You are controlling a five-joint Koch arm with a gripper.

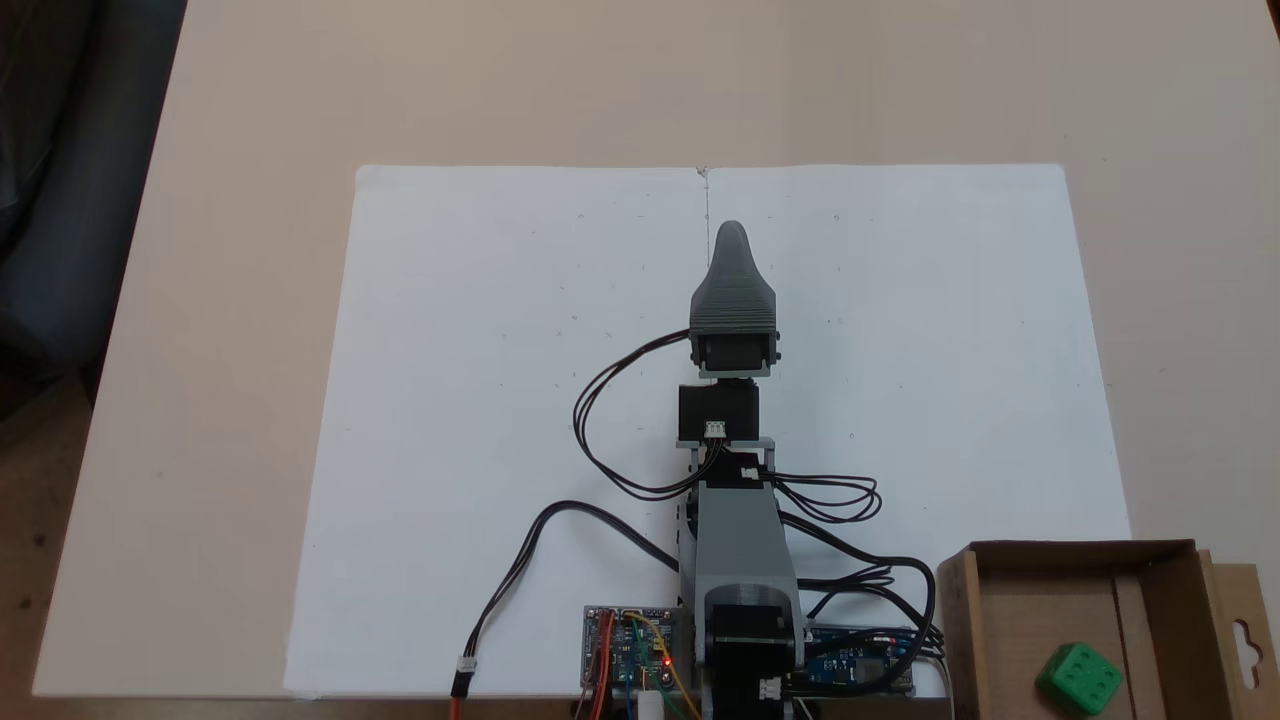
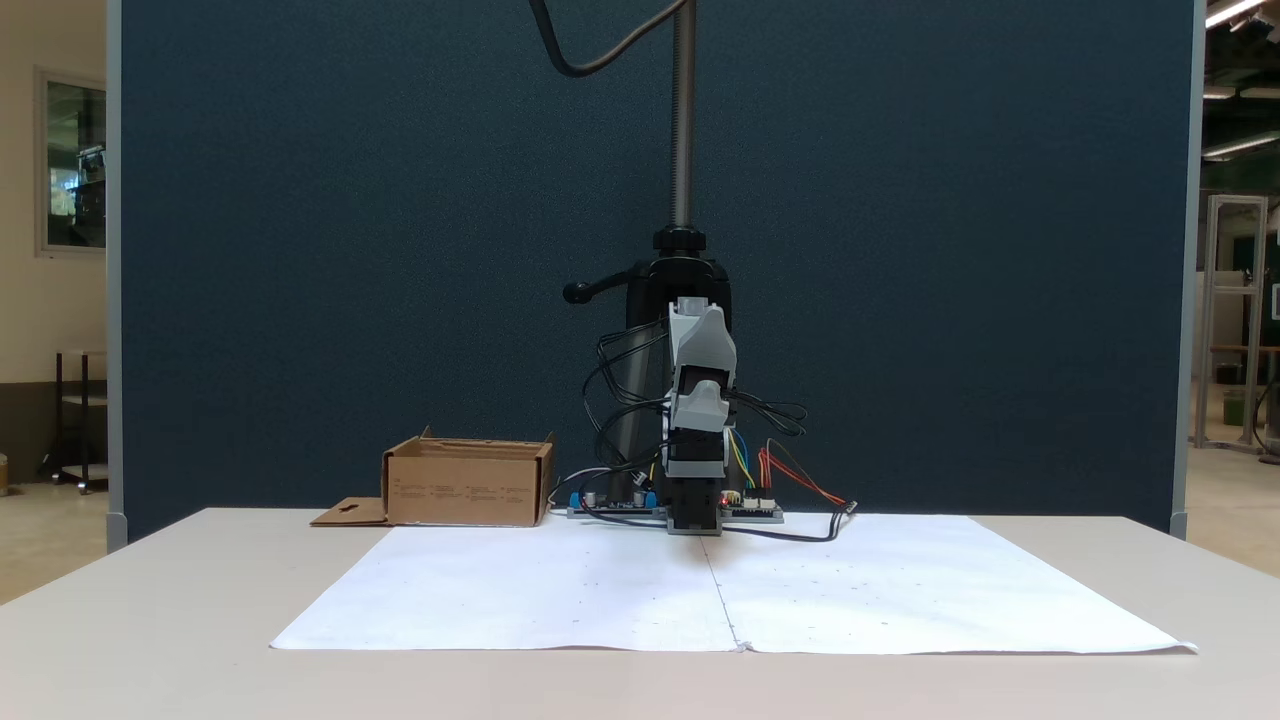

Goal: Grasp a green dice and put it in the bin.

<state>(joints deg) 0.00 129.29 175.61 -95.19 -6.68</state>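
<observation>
The green dice [image 1: 1078,678] lies inside the bin [image 1: 1015,612], on its cardboard floor toward the lower right as the top-down fixed view shows it, tilted a bit and near the wall that carries the flap with the hang-hole. So the task looks done, judging from how things lie: dice in the box, nothing green on the white paper sheet [image 1: 480,420].

The arm is folded over its base, with the gripper [image 1: 731,232] pointing out along the centre fold of the paper, well apart from the bin. The grey shell covers the jaws from above, and the front fixed view gives only the stacked grey body [image 2: 700,405], so I cannot tell how far open the claw is. No dice shows at its tip (the underside is hidden, though).

In the front fixed view the bin [image 2: 465,488] sits left of the arm's base at the table's far edge, flap flat on the table; its contents are hidden by its wall there.

Left to do: nothing apparent, arm looks parked.
</observation>
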